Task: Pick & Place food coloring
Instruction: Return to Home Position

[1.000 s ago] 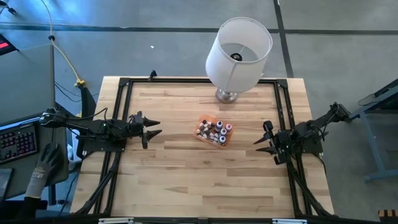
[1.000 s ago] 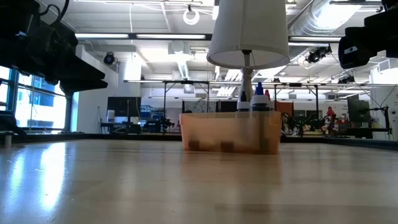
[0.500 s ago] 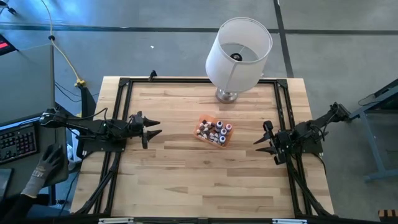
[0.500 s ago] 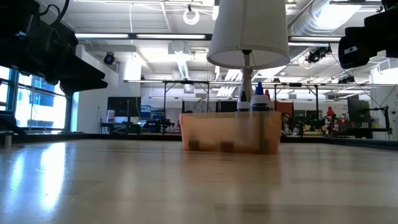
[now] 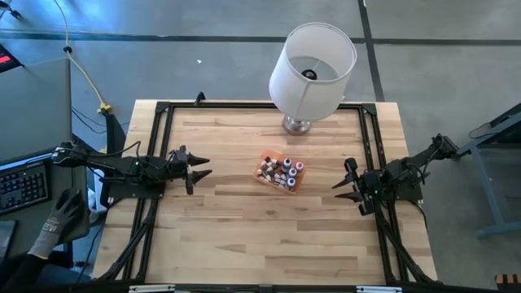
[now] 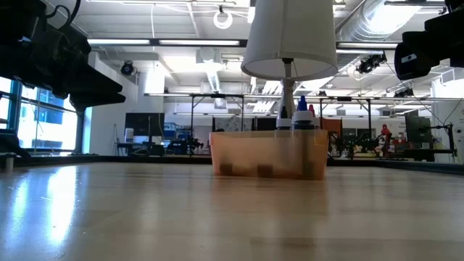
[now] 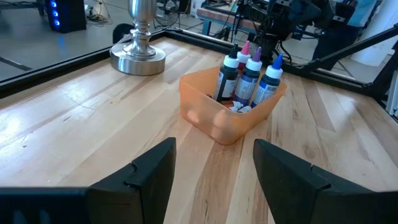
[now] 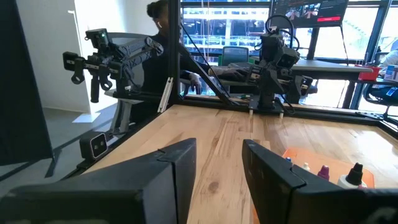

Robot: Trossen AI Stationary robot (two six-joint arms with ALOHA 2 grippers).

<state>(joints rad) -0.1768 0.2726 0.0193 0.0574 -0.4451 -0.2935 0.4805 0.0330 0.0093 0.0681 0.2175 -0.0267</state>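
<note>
Beyond the wooden table point(image 6: 217, 217) and food coloring point(image 6: 301, 116), a workshop point(image 6: 159, 123) stretches.

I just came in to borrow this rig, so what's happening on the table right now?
Nothing is being handled. The food coloring bottles sit inside the orange bin near the middle of the table, by the lamp. The left gripper and the right gripper are open and empty, parked at opposite sides of the table. A person's gloved hand shows beyond the left edge.
</note>
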